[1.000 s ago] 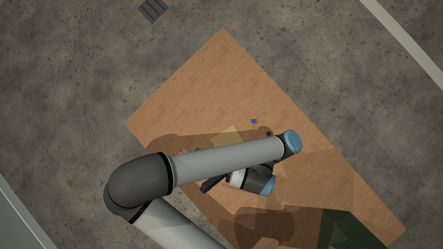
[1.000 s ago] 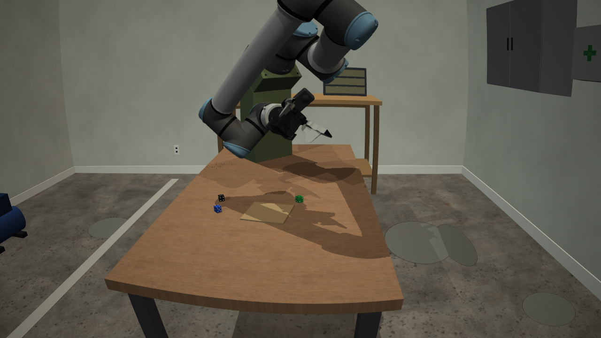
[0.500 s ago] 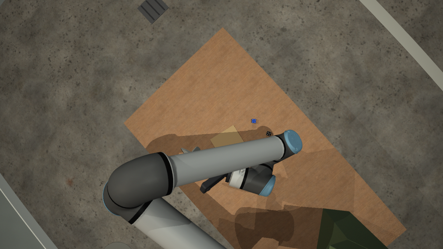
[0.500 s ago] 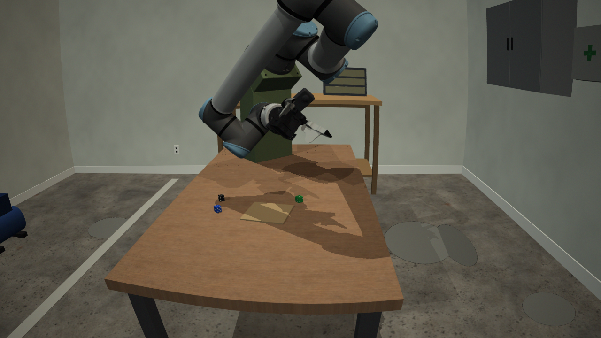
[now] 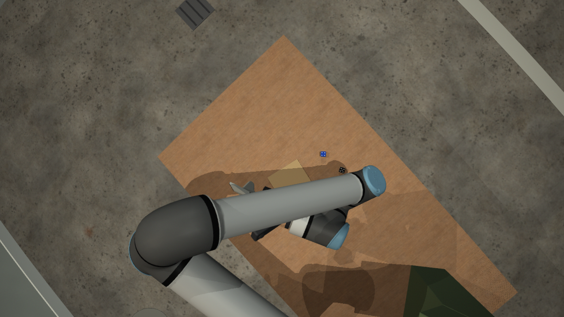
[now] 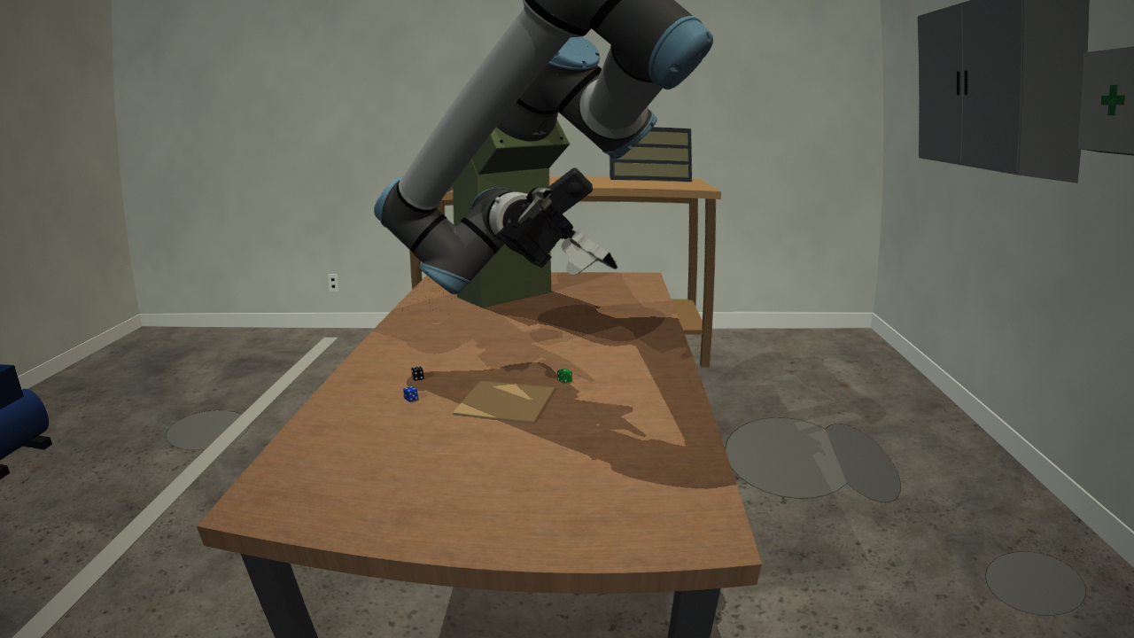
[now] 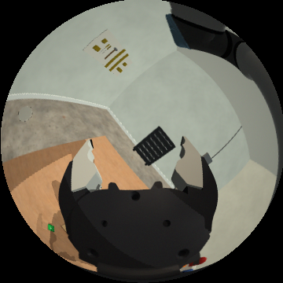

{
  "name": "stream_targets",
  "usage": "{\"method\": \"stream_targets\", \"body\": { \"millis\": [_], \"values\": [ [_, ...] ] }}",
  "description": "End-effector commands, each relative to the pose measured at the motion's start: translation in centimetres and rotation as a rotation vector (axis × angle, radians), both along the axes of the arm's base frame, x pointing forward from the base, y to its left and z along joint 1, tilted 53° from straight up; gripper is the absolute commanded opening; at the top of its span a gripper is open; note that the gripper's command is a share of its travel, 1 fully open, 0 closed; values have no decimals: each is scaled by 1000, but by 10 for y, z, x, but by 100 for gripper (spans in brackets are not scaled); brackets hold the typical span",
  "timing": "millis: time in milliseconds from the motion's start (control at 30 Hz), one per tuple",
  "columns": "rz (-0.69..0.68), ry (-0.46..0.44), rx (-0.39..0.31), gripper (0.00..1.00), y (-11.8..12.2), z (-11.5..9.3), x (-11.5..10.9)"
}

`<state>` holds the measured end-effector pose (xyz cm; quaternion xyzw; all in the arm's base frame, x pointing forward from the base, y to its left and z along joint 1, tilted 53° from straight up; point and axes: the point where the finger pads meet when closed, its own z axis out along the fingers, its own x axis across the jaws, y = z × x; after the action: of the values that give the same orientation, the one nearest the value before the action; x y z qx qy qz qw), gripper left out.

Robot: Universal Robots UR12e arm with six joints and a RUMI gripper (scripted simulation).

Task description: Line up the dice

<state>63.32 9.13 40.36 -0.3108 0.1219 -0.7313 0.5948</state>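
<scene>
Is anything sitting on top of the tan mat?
I see no dice on the mat, just shadow and light. The arm hides one part from above; underneath is covered.

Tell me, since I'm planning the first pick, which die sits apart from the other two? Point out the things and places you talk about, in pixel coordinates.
The green die (image 6: 564, 376) (image 7: 51, 227); the blue and black dice sit close together across the tan square mat.

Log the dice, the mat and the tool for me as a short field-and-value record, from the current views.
blue die: on the table, off the mat, four on top
black die: on the table, off the mat, five on top
green die: on the table, off the mat, top number too small to read
mat: flat on the table, no die on it
tool: open, nothing held, raised above the table
line of dice: not formed
</scene>
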Motion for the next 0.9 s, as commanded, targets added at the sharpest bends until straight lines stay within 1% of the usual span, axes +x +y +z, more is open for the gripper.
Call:
{"method": "stream_targets", "body": {
  "millis": [0,133,300,367,433,567,700,733,867],
  "values": [
    [-46,46,-23,100,-8,0,15],
    [-102,109,-56,100,-18,-2,34],
    [-184,210,-115,100,-35,-10,64],
    [-184,210,-115,100,-35,-10,64],
    [-218,258,-144,100,-44,-15,76],
    [-285,363,-212,100,-62,-29,101],
    [-342,477,-291,100,-83,-48,125],
    [-343,479,-292,100,-83,-49,125],
    [-385,601,-383,100,-104,-75,144]
  ]
}}
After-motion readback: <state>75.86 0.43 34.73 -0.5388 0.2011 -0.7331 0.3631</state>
